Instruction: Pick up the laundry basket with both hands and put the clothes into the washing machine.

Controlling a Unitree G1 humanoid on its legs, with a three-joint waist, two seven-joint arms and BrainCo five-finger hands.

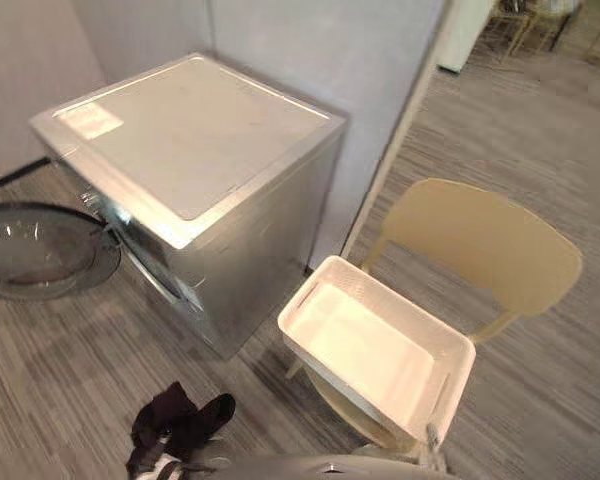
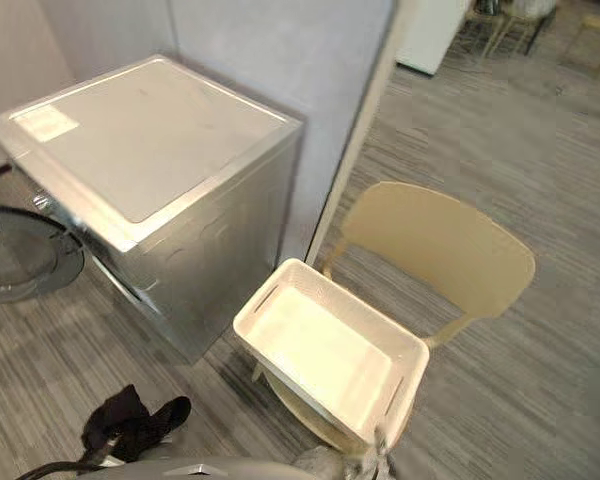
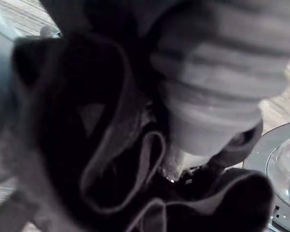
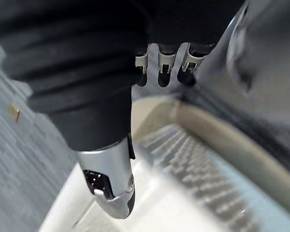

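White slotted laundry basket (image 1: 370,345); dark crumpled clothes (image 1: 175,420).

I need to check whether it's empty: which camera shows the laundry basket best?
Left eye view: the whole laundry basket sits on the chair, its inside bare. Right eye view shows much the same. Right wrist view catches what looks like its slatted wall up close.
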